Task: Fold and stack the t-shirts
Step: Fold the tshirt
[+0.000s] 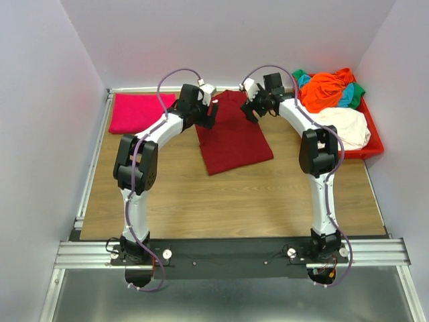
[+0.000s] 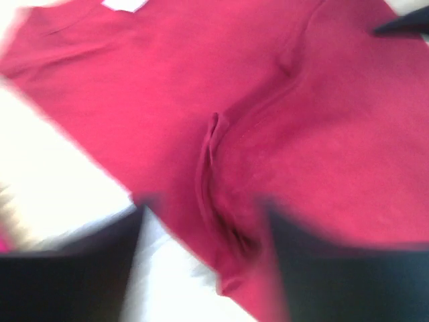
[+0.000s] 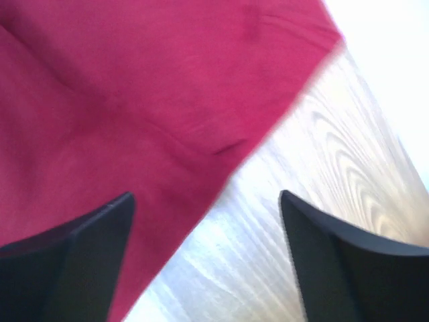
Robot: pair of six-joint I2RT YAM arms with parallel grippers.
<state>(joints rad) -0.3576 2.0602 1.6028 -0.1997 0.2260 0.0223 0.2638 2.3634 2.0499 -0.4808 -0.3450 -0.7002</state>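
Pale lavender walls (image 1: 40,134) around a wooden tabletop (image 1: 234,201), aluminium rail (image 1: 375,251) in front.

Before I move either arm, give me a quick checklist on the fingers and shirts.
1. Left fingers apart, nothing held: ok.
2. Right fingers apart, nothing held: ok.
3. Maroon shirt folded on the table: ok.
4. Maroon shirt smooth: not ok, raised crease in the left wrist view.
5. Magenta shirt folded, far left: ok.
6. Red tray emptied: not ok, heap of shirts bunched inside.
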